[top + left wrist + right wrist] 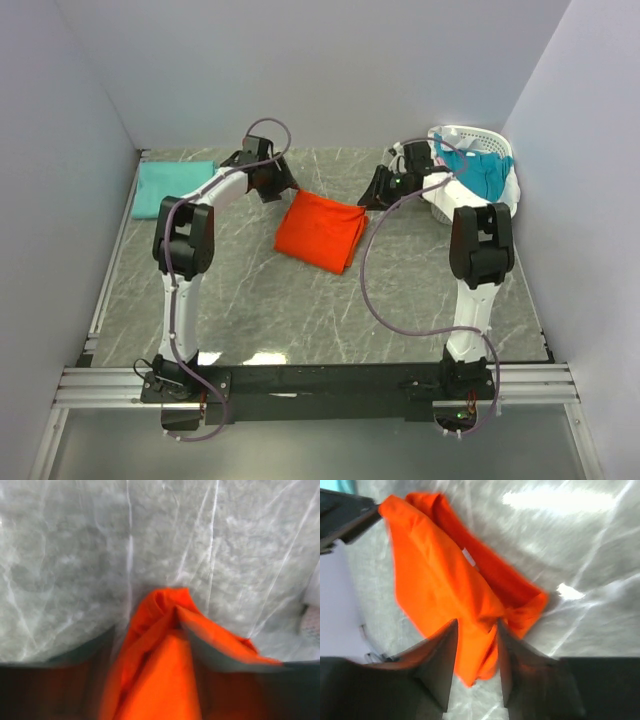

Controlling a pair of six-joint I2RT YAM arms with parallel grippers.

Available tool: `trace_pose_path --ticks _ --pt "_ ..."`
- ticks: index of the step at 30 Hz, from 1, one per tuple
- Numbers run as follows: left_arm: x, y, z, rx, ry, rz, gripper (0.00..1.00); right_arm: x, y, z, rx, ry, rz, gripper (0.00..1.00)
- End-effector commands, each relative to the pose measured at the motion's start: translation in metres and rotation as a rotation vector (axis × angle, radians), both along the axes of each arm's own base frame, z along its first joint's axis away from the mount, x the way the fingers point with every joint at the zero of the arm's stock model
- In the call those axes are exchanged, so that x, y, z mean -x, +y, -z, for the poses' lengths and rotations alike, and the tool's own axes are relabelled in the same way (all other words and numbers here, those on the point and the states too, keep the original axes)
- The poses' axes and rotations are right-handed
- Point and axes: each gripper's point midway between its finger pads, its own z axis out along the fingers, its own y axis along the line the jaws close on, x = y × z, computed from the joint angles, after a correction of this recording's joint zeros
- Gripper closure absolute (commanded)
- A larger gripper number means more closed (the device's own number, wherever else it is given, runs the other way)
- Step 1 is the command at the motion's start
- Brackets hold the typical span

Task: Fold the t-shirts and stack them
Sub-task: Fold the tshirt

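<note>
The left gripper (146,622) has its jaws opening on a bunched far corner of the bright orange soft cloth t-shirt (322,230), and the right gripper (476,625) likewise opens on a rumpled fold at the shirt's other far corner. The shirt lies as a roughly square, partly folded pad mid-table on the grey, white-veined marble-look tabletop (300,310), between a flat mint-green folded shirt (172,188) at the far left and a white slotted plastic basket (455,133) holding teal-blue cloth (482,172) at the far right, with plain pale walls (60,150) around. Both white-and-black arms (180,300) reach forward and bend inward, wrists low over the cloth's far edge.
</note>
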Motion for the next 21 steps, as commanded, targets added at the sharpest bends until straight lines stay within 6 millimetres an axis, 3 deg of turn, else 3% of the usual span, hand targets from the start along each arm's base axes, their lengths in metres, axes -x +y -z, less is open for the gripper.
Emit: trace_pose_path --ticks 1,2,3,5,7,8,9,11,12,16,17,18,20,21 --pt "-0.015 0.005 -0.029 0.008 -0.059 0.002 0.26 -0.021 -0.02 -0.015 0.071 -0.04 0.053 0.53" --pt "-0.016 0.004 -0.037 0.015 -0.087 0.007 0.04 -0.022 -0.02 -0.021 0.073 -0.057 0.05 0.47" --pt "-0.01 0.005 -0.044 0.017 -0.097 0.004 0.01 -0.02 -0.021 -0.025 0.077 -0.067 0.054 0.39" --pt "0.0 0.006 -0.047 0.017 -0.101 0.0 0.01 -0.014 -0.024 -0.043 0.097 -0.113 0.076 0.31" --pt "0.01 0.005 -0.071 0.036 -0.137 0.007 0.0 -0.005 -0.022 -0.064 0.099 -0.16 0.076 0.29" --pt "0.02 0.005 -0.065 0.034 -0.121 0.007 0.01 0.005 -0.016 -0.059 0.118 -0.155 0.065 0.28" --pt "0.026 0.001 -0.081 0.045 -0.154 0.016 0.01 0.011 -0.013 -0.07 0.121 -0.179 0.061 0.28" --pt "0.042 -0.007 -0.078 0.044 -0.147 0.039 0.01 0.025 -0.004 -0.066 0.112 -0.169 0.041 0.28" --pt "0.043 -0.012 -0.09 0.06 -0.185 0.05 0.01 0.032 0.008 -0.066 0.097 -0.169 0.017 0.27" --pt "0.052 -0.031 -0.08 0.101 -0.153 0.153 0.0 0.042 0.032 -0.064 0.027 -0.153 -0.025 0.27" --pt "0.046 -0.037 -0.087 0.107 -0.169 0.176 0.0 0.04 0.034 -0.064 0.021 -0.153 -0.021 0.27" --pt "0.044 -0.042 -0.073 0.107 -0.141 0.192 0.01 0.038 0.035 -0.065 0.019 -0.159 -0.022 0.27" --pt "0.036 -0.053 -0.078 0.123 -0.163 0.234 0.01 0.032 0.039 -0.06 0.019 -0.14 -0.031 0.27" --pt "0.033 -0.057 -0.061 0.12 -0.129 0.24 0.01 0.03 0.04 -0.05 0.02 -0.115 -0.032 0.27"
